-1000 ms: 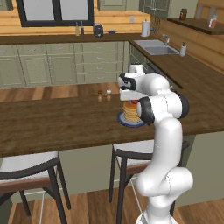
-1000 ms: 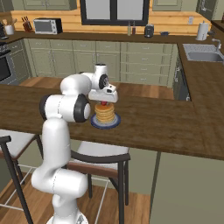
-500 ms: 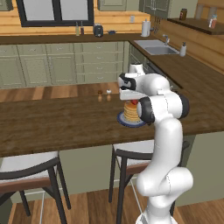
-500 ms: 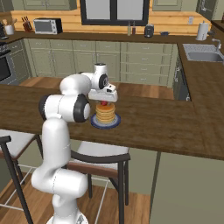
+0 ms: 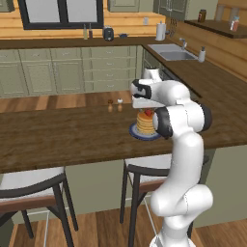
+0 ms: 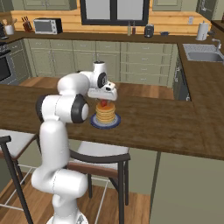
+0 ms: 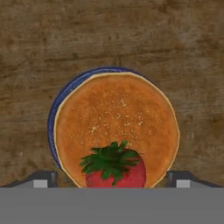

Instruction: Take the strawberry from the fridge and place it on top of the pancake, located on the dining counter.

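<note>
A stack of pancake point(image 7: 116, 118) sits on a blue plate point(image 7: 57, 109) on the dark wooden dining counter point(image 5: 67, 137). The strawberry point(image 7: 114, 168), bright red with a green leafy top, rests on the pancake near its edge. My gripper point(image 7: 113, 180) hangs straight above it, open, with one fingertip on each side and clear gaps to the fruit. From the base cameras the strawberry point(image 5: 148, 112) point(image 6: 103, 104) shows just under the gripper point(image 5: 144, 104) point(image 6: 104, 97), on top of the pancake point(image 5: 144, 123) point(image 6: 105, 114). The fridge is out of view.
Two small shakers point(image 5: 115, 104) stand on the counter's far edge, left of the plate. Grey-seated stools point(image 5: 29, 185) point(image 6: 98, 153) stand under the near edge. The sink counter point(image 5: 178, 55) runs along the back right, and a microwave point(image 6: 46, 25) stands at the back left.
The arm has moved a little and the plate stands where it was. The strawberry stays on the pancake, and the jaws now stand wide of it.
</note>
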